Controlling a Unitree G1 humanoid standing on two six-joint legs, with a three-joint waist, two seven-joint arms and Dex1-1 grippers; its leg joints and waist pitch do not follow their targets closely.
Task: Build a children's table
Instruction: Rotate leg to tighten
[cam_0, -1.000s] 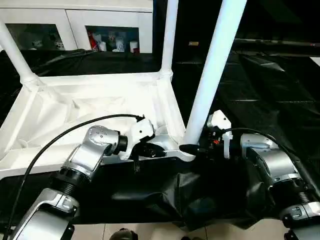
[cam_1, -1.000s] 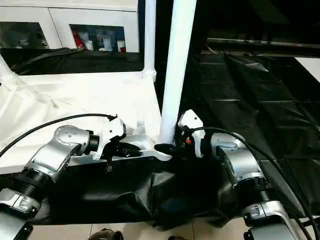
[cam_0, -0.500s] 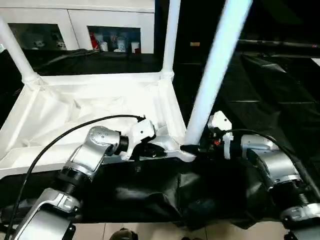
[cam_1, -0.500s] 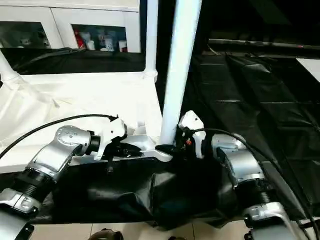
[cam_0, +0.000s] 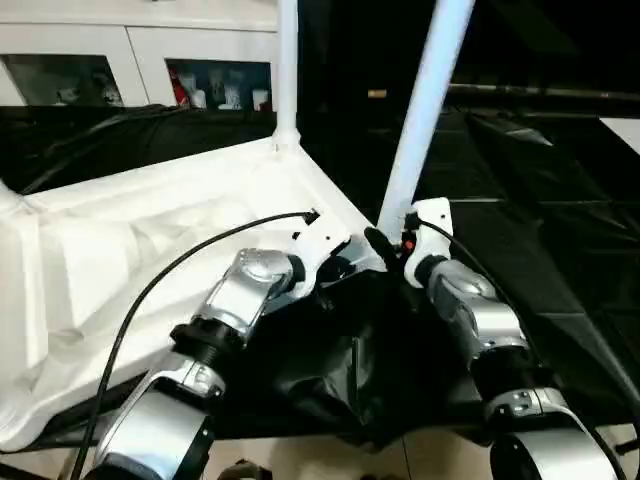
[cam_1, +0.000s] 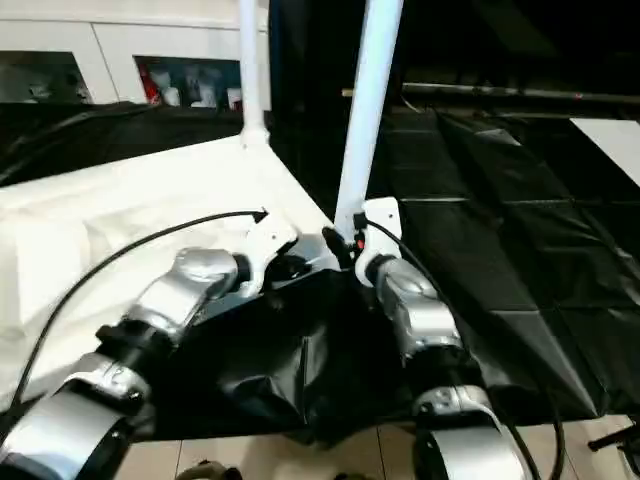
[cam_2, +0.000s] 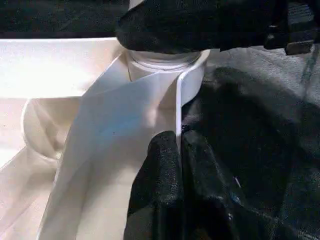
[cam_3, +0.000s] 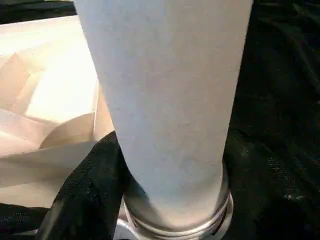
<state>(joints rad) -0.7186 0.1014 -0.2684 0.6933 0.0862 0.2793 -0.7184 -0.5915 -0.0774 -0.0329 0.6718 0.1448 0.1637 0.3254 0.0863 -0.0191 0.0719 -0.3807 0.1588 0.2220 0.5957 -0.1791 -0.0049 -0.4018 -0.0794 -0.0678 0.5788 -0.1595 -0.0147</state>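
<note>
The children's table (cam_0: 150, 240) lies upside down on the black-draped desk (cam_0: 560, 260), ribbed underside up, with white legs rising from its corner sockets. The landmark is the corner of the table nearest the robot. There a leg (cam_0: 420, 110) stands in the socket, leaning slightly. The right hand (cam_0: 378, 243) sits at the foot of this leg, its black fingers (cam_3: 85, 195) clasped around the base just above the socket collar. Just beside that corner, on the robot's left, the left hand (cam_2: 180, 165) has its fingers pressed together on the thin white rim of the table. A second leg (cam_0: 287, 70) stands at the corner farther back, before white cabinets (cam_0: 130, 60).
</note>
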